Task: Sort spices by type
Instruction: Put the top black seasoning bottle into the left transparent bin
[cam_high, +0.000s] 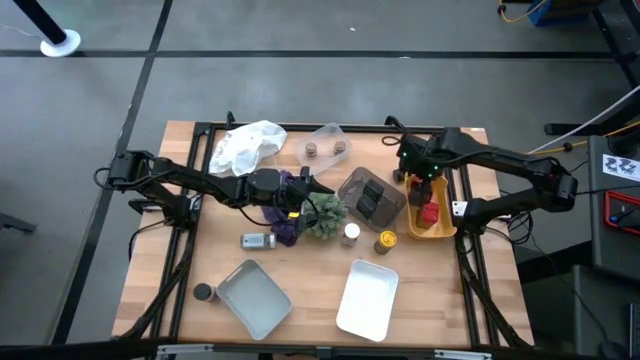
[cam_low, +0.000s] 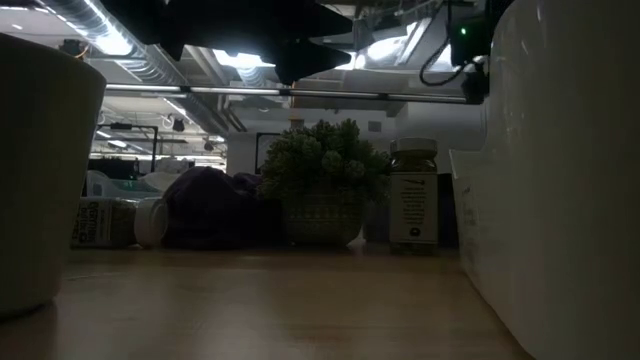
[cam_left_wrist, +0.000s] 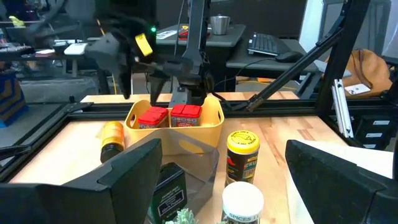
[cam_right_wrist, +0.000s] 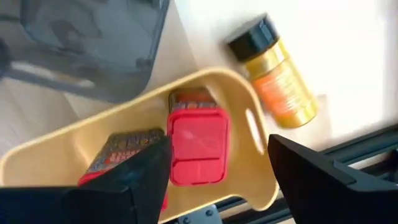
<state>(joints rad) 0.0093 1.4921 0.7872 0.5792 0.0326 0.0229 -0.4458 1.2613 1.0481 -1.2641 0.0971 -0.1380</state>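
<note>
A yellow bin (cam_high: 437, 228) at the right holds two red tins (cam_right_wrist: 196, 146) (cam_left_wrist: 152, 117). My right gripper (cam_right_wrist: 217, 180) hangs open above them, pointing down, touching nothing. A black-capped yellow jar (cam_right_wrist: 277, 74) lies on its side on the table beside the bin. Dark green tins (cam_high: 372, 197) sit in a clear grey tray. A white-capped jar (cam_high: 350, 233) and a yellow-capped jar (cam_high: 386, 241) stand near the plant. Another jar (cam_high: 255, 240) lies on its side. My left gripper (cam_left_wrist: 236, 186) waits open at mid table, holding nothing.
A spiky green plant (cam_high: 325, 215) and a purple cloth (cam_high: 285, 222) sit at mid table. A grey tray (cam_high: 250, 297) and a white tray (cam_high: 368, 298) lie near the front edge, a black-capped jar (cam_high: 204, 292) beside them. A clear tray (cam_high: 325, 145) with two brown-capped jars and a white bag (cam_high: 245, 145) lie at the back.
</note>
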